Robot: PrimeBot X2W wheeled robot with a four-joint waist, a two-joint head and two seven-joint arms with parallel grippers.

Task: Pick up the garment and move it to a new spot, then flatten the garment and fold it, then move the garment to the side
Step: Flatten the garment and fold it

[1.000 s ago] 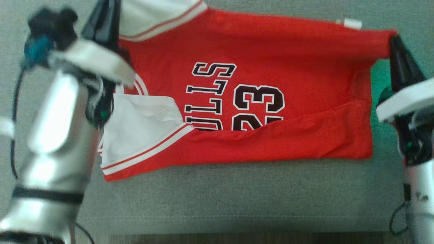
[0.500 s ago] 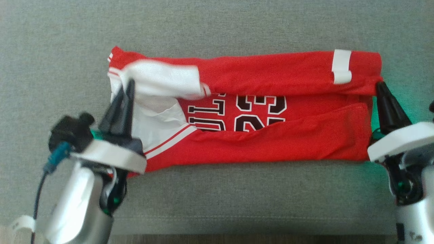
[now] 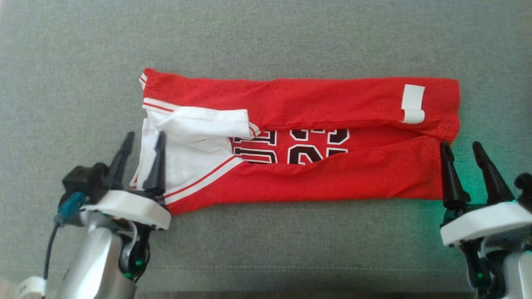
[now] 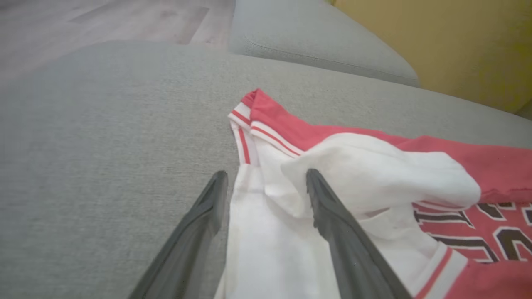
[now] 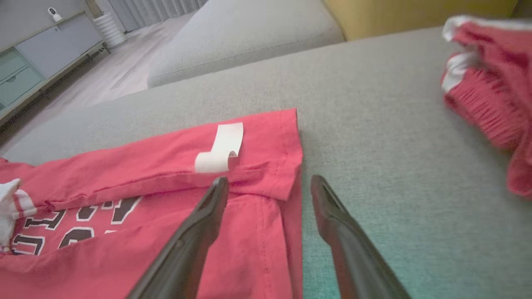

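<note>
Two long flaps of the red jersey are folded in toward its middle, so it lies as a narrow band across the grey sofa cushion. It looks light, limp and slippery, likely to slump open. The short ends seem the best hold, with all layers pinched together. The left gripper stands spread over the white sleeve end, holding nothing. The right gripper is spread at the hem end, also empty. Another red garment lies well apart.
</note>
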